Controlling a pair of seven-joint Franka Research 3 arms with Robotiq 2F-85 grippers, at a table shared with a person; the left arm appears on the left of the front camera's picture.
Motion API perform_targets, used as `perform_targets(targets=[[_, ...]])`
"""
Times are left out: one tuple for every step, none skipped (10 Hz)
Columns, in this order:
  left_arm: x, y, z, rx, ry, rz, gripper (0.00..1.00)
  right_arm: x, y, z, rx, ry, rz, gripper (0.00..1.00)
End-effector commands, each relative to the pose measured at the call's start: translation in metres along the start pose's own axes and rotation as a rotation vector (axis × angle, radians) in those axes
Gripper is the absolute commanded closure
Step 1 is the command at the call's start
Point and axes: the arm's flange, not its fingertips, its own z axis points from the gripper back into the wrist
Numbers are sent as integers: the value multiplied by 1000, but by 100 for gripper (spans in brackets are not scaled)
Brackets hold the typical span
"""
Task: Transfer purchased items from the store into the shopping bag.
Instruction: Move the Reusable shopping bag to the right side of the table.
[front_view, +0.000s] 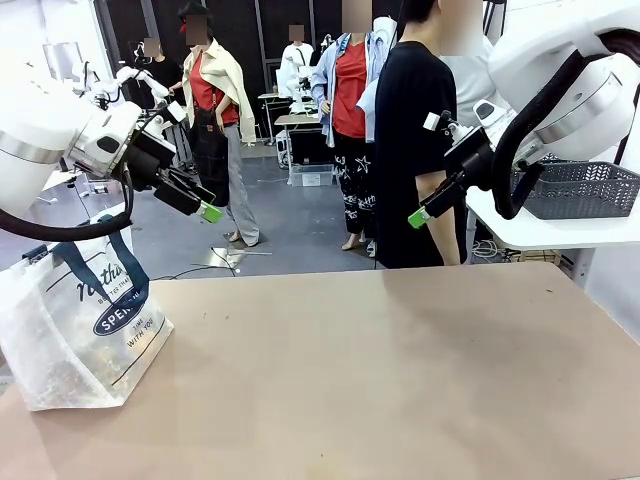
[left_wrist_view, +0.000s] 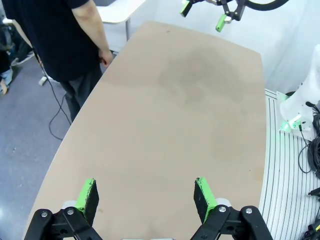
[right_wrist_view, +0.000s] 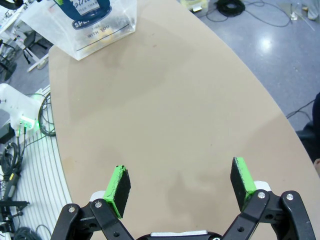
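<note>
Beyond the far edge of the tan table (front_view: 380, 370) we are seeing a busy workroom with a grey floor, and a person in a black shirt (front_view: 412, 140) is standing close against that edge, one hand (left_wrist_view: 105, 56) hanging just beside the tabletop. We are holding both arms up above the surface. Our left gripper (left_wrist_view: 146, 197) is standing wide, its green pads (left_wrist_view: 87, 196) well apart, with nothing between them and nothing touching them; bare tabletop is lying below. Our right gripper (right_wrist_view: 181, 184) is spread just as wide, gripping nothing and hovering clear of the table. In the front view both are pointing inward over the far side, left gripper (front_view: 208, 211) and right gripper (front_view: 420, 216) well apart from each other. The shopping bag (front_view: 75, 325) is standing upright on the table's left near corner, under our left arm, its navy handles (front_view: 120, 262) drooping over the front; something pale is showing through its translucent wall. A dark mesh basket (front_view: 578, 188) is sitting on a white side table (front_view: 545, 232) at the right.
</note>
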Motion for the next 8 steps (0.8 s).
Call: perform_targets(targets=[[1,1,1,12,-1,1,0,1,-1,-1,0,-1,-8,0],[1,1,1,12,-1,1,0,1,-1,-1,0,-1,-8,0],[1,1,1,12,-1,1,0,1,-1,-1,0,-1,-8,0],[1,1,1,12,-1,1,0,1,-1,-1,0,-1,-8,0],[1,1,1,12,-1,1,0,1,-1,-1,0,-1,-8,0],[1,1,1,12,-1,1,0,1,-1,-1,0,-1,-8,0],[1,1,1,12,-1,1,0,1,-1,-1,0,-1,-8,0],[1,1,1,12,-1,1,0,1,-1,-1,0,-1,-8,0]])
